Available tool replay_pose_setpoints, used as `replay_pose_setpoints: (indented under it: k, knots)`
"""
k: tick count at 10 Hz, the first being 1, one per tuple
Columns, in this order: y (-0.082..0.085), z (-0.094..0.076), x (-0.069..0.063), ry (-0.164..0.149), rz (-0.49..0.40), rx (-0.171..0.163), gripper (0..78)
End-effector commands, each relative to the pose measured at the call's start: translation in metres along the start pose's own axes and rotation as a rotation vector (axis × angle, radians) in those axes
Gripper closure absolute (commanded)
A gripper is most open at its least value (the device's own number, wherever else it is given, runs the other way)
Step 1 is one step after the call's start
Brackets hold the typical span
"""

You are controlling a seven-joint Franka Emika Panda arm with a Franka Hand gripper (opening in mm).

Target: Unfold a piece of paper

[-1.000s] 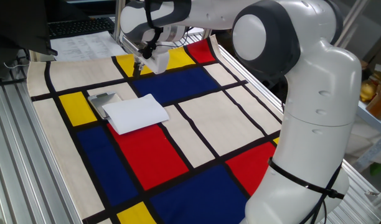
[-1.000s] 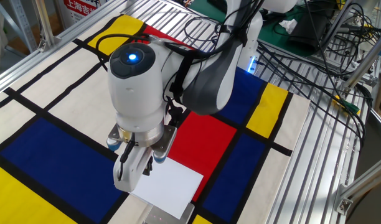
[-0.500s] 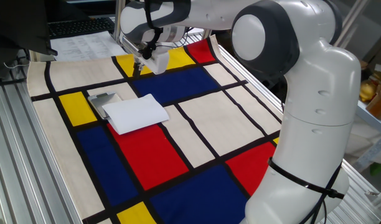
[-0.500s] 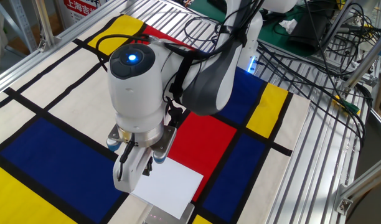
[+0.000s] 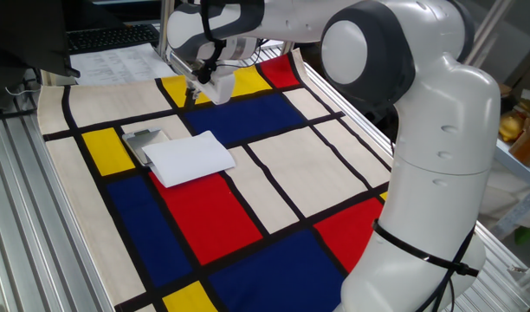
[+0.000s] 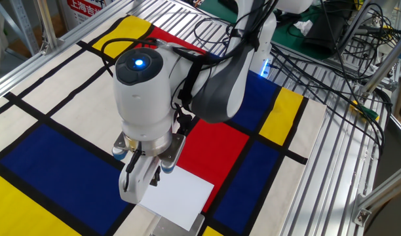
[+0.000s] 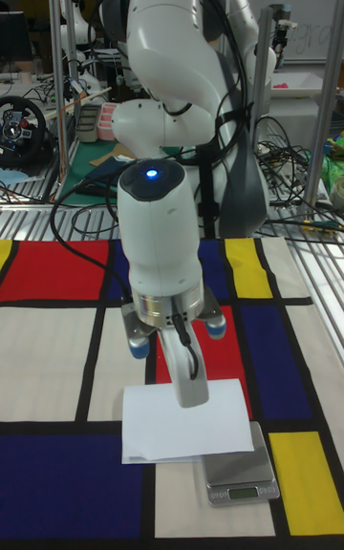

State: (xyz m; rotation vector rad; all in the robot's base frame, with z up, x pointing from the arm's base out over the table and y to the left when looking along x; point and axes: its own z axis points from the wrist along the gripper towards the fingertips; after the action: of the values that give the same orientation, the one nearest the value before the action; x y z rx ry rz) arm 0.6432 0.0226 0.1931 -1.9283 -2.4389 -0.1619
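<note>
Nearest me, the piece of paper (image 5: pixel 189 157) lies folded flat on the table (image 5: pixel 274 186), over the red and cream patches, one edge overlapping a small scale (image 5: pixel 142 141) (untouched, I judge). Beyond it my pincer (image 5: pixel 198 89) hovers empty; it is shut.

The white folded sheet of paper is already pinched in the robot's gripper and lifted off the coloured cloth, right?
Not quite. The white folded sheet of paper lies flat on the coloured cloth, partly over the small grey metal plate; nothing holds it. One fixed view shows the gripper apart from it, over the yellow and blue patches.
</note>
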Motion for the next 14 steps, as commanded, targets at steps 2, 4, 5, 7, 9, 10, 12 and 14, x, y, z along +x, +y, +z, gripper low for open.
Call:
replay_pose_setpoints:
  k: [2,4,5,7,9,10,12,14]
  knots:
    - [0.001,-0.001,0.0,0.002,0.006,-0.003,77.6]
    - [0.001,-0.001,0.0,0.005,0.007,-0.003,77.6]
    - [0.001,-0.001,0.0,0.006,0.007,-0.002,77.6]
    - [0.002,0.002,-0.001,0.005,0.058,0.031,77.6]
    - [0.002,0.004,-0.001,-0.009,0.098,0.077,77.6]
    - [0.002,0.012,-0.002,-0.079,0.126,0.095,77.6]
    - [0.002,0.025,-0.008,-0.184,0.185,0.131,77.6]
    - [0.002,0.026,-0.009,-0.147,0.21,0.163,77.6]
